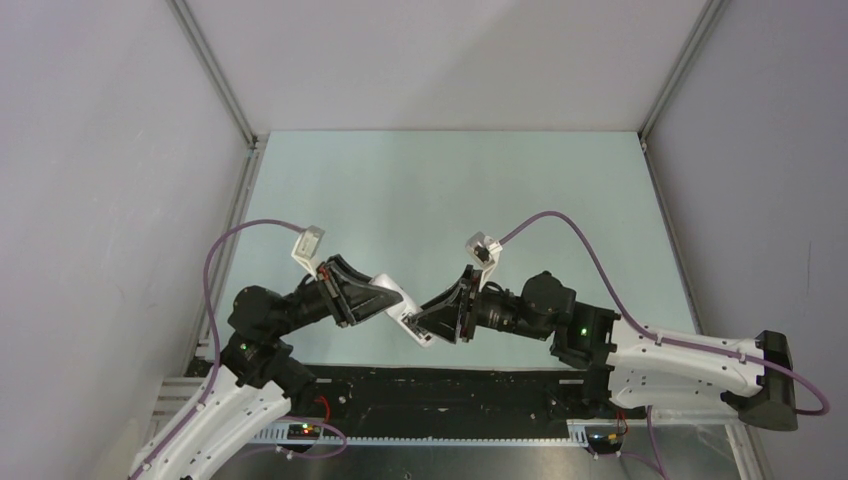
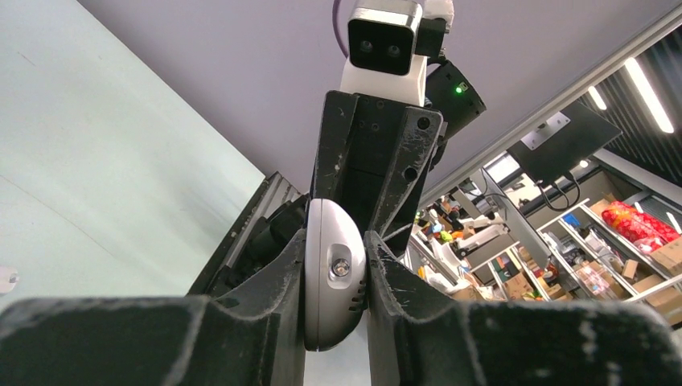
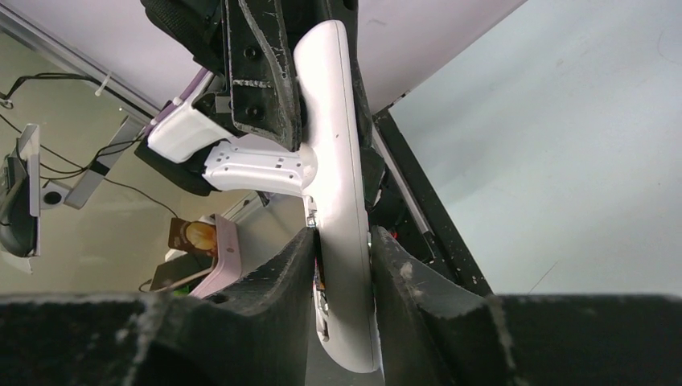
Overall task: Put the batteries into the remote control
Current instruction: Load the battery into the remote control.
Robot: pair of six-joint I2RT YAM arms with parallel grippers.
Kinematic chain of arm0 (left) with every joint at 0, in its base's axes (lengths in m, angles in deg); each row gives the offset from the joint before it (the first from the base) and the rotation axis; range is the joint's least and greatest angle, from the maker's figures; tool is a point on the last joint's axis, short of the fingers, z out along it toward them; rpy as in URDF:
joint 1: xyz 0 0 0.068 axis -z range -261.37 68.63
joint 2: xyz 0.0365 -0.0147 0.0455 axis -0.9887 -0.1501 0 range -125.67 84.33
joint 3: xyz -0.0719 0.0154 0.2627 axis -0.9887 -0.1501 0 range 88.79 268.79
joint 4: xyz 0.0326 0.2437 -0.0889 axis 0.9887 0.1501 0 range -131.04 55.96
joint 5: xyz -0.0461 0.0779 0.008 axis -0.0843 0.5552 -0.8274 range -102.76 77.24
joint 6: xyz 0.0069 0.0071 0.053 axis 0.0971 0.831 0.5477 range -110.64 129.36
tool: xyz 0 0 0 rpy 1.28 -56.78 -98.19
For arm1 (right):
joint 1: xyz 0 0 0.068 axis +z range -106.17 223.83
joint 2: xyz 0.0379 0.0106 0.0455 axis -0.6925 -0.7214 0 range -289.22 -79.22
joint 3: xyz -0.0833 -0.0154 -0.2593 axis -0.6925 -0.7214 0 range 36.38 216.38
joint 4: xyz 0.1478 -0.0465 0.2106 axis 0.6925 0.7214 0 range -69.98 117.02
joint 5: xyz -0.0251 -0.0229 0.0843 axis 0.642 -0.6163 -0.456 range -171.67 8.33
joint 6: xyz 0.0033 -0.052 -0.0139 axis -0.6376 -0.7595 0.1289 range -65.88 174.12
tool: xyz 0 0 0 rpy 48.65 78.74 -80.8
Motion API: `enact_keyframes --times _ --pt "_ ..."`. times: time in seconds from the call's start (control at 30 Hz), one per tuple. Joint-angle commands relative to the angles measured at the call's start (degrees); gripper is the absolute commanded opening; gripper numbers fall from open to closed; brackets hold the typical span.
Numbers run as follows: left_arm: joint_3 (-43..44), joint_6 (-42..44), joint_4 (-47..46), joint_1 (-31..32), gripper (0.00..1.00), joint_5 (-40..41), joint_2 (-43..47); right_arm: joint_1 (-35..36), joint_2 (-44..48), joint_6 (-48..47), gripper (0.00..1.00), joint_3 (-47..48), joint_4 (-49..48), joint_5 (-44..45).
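Remote control (image 1: 413, 326), a small white oblong plastic handset, hangs in the air above the pale green desk (image 1: 450, 190), caught between the two arms at their tips. The left pincer (image 2: 335, 243) is clenched on one rounded end of it, with a black finger pressed against either side. The right pincer (image 3: 342, 241) grasps the other end, which shows edge-on in the right wrist view, both fingers touching the handset.
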Motion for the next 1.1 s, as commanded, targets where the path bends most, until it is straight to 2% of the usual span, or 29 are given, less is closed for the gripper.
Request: enact_keyframes --times 0.0,0.23,0.47,0.67,0.73,0.77,0.83,0.9,1.07 --pt "2.2 0.7 -2.6 0.1 0.0 -0.5 0.0 -0.2 -0.3 0.4 0.34 0.2 -2.7 0.1" --pt "2.3 0.7 -2.6 0.1 0.0 -0.4 0.1 -0.1 -0.7 0.6 0.24 0.2 -2.5 0.4" --pt "2.0 0.3 -2.6 0.2 0.0 0.1 -0.3 -0.2 -0.3 0.6 0.0 0.2 -0.1 3.2" --pt "1.8 -0.3 -2.7 0.1 0.0 0.3 -0.9 0.4 0.9 -0.3 0.0 0.3 1.8 6.4" --pt "1.6 -0.3 -2.6 0.1 0.0 0.3 -1.0 0.4 1.2 -0.5 0.19 0.3 1.6 6.2" --pt "1.5 -0.3 -2.6 0.1 0.0 0.4 -1.0 0.4 1.5 -0.6 0.32 0.2 1.3 6.0" --pt "1.4 -0.4 -2.7 0.1 0.0 0.5 -1.1 0.4 1.6 -0.8 0.48 0.2 0.7 5.5" --pt "1.3 -0.4 -2.6 0.1 0.0 0.6 -1.3 0.4 1.6 -1.0 0.54 0.3 0.0 4.7" --pt "1.3 -0.4 -2.7 0.2 0.0 0.8 -1.7 0.4 0.7 -1.1 0.55 0.3 -1.3 2.4"
